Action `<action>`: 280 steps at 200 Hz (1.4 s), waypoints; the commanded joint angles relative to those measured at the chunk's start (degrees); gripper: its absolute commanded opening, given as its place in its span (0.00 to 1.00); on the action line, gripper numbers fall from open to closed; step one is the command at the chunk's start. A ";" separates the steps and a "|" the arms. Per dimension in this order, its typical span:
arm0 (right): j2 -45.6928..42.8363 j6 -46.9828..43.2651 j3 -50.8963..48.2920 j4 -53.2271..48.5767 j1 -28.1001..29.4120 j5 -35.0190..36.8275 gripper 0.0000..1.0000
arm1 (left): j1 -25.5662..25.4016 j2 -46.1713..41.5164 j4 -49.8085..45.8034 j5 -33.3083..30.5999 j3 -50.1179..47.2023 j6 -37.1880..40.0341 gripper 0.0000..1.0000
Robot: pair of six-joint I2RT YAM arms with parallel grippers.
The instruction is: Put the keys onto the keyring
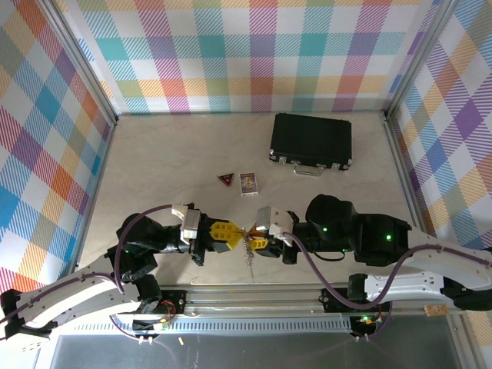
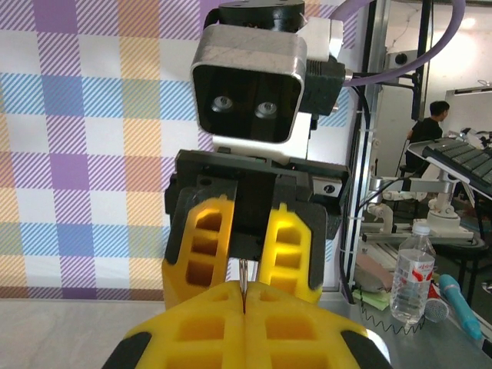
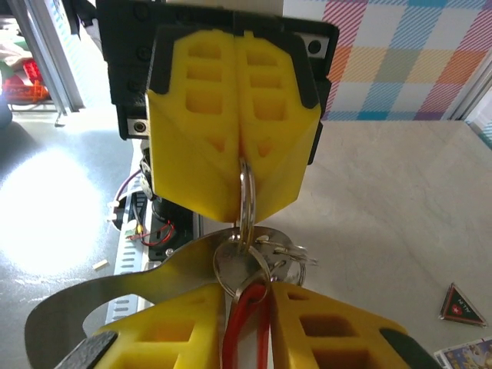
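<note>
just off the near edge of the table (image 1: 169, 161), the two grippers meet nose to nose. left gripper (image 1: 233, 237) is clamped right down, yellow fingers (image 3: 196, 154) pressed together with the keyring (image 3: 246, 188) pinched edge-on between the tips, a thin silver loop hanging below them. right gripper (image 1: 259, 244) is nearly closed, just a narrow gap, and in that gap sit the keys (image 3: 240, 269): small silver pieces bunched on the loop, the red tag (image 3: 247, 334) running down between its fingers. a silver chain (image 1: 250, 263) dangles under the pair. further back lie a dark triangular badge (image 1: 226, 180) and a small card (image 1: 248, 183), side by side. farthest off, a black case (image 1: 311, 140).
</note>
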 commanded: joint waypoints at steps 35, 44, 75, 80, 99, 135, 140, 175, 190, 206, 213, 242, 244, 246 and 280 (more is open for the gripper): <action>-2.65 1.36 -0.19 1.98 0.27 -1.14 0.36 | -0.44 -0.69 3.70 0.55 -0.61 -0.25 0.00; -3.14 1.58 -0.36 2.85 0.36 -1.78 0.37 | -0.39 -0.69 3.87 0.55 -0.80 -0.29 0.00; -3.82 1.88 -1.31 7.17 0.50 -2.88 0.38 | -0.37 -0.79 4.48 0.85 -1.35 -0.67 0.00; -3.69 1.85 -1.44 7.72 0.58 -3.03 0.38 | -0.40 -0.85 4.58 1.07 -1.44 -0.77 0.00; -2.75 1.81 -1.15 8.41 0.58 -3.64 0.38 | -0.35 -0.64 4.59 1.65 -1.44 -1.02 0.00; -1.11 2.08 -0.92 9.49 0.61 -5.16 0.37 | -0.41 -1.00 4.89 1.76 -1.96 -1.22 0.00; -0.82 2.01 -0.87 9.43 0.58 -5.17 0.36 | -0.44 -1.00 4.94 1.75 -2.02 -1.21 0.00; -0.27 1.90 -1.02 8.59 0.60 -3.17 0.32 | -0.41 -1.70 5.08 1.78 -2.32 -1.38 0.00; -0.46 1.87 -1.02 7.88 0.64 -2.37 0.30 | -0.35 -2.07 5.08 1.67 -2.50 -1.47 0.00; -0.65 1.87 -1.36 7.84 0.61 -2.26 0.24 | -0.39 -2.43 5.10 1.45 -2.63 -1.45 0.00; -0.66 1.97 -1.52 7.86 0.59 -2.26 0.21 | -0.41 -2.47 5.19 1.42 -2.67 -1.48 0.00; -0.06 1.57 -1.29 7.18 0.59 -1.76 0.14 | -0.37 -2.29 5.43 1.50 -2.81 -1.57 0.00; -0.04 1.56 -1.24 7.07 0.58 -1.70 0.14 | -0.36 -2.26 5.46 1.47 -2.84 -1.57 0.00; -0.04 1.50 -1.16 7.00 0.58 -1.64 0.13 | -0.38 -2.27 5.42 1.42 -2.85 -1.57 0.00; 0.19 0.52 0.08 5.18 0.60 -1.05 0.00 | -0.39 -2.78 0.98 0.14 -2.16 0.54 0.00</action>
